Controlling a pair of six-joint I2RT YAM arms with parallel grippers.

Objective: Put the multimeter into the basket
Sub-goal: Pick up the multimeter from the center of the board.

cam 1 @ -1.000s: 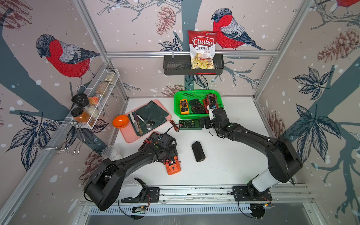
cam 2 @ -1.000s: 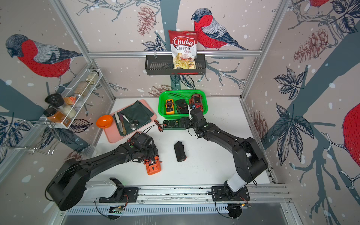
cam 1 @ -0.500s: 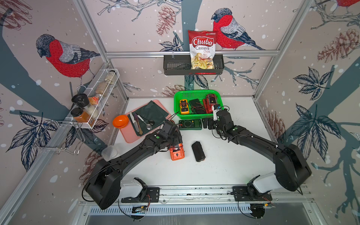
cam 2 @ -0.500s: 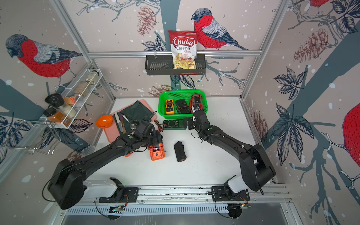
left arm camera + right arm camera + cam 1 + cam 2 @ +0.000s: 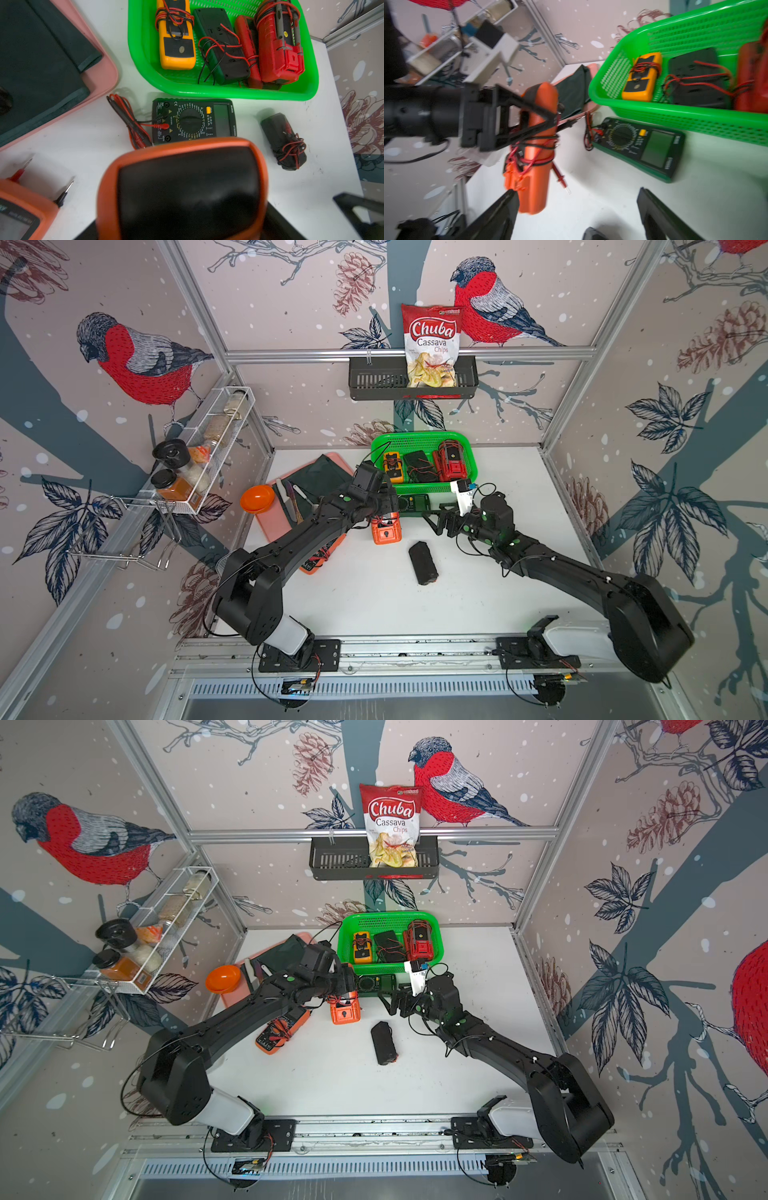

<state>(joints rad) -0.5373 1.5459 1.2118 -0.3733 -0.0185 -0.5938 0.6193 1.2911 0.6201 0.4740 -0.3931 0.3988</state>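
Multimeter point(image 5: 386, 532) — orange — tight in left tool point(image 5: 552, 118); right tool point(image 5: 576, 192) wide, empty

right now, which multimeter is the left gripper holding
The orange multimeter held end-up in the left gripper; the other orange multimeter lies flat beneath that arm.

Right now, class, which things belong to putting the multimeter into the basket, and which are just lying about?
Job: orange-cased multimeter in the left tool; bright green perforated plastic basket.
Lying about: orange plastic bowl; pink plastic tray; red-and-white chip bag.
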